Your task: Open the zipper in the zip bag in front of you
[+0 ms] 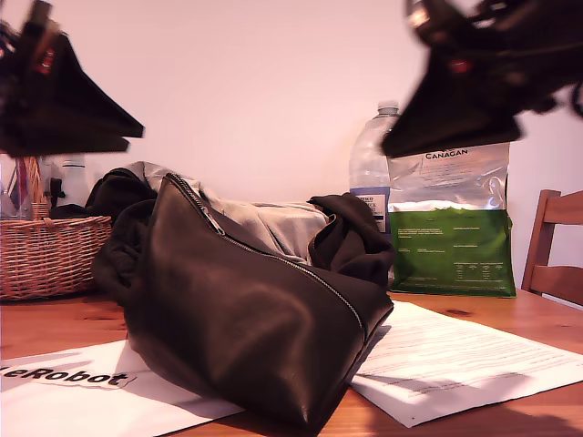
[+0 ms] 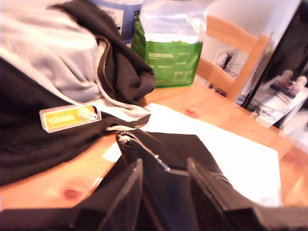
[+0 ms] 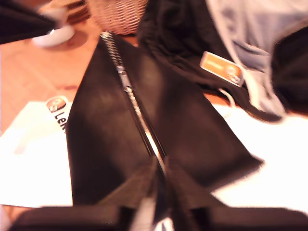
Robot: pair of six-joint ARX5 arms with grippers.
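The zip bag, a dark leather wedge, lies mid-table on white papers; it also shows under both wrist cameras. Its zipper runs down the top ridge toward the exterior view's right, and its silver pull tab sits near the high end. My first gripper hangs high at the exterior view's left, open, nothing between its fingers. My second gripper hovers high at the exterior view's right, above the bag's low end. It looks along the zipper, its fingers together and blurred.
Black and grey garments are heaped behind the bag, one with a yellow label. A wicker basket stands at the exterior view's left. A water bottle, a CANAGAN pouch and a wooden chair are at its right.
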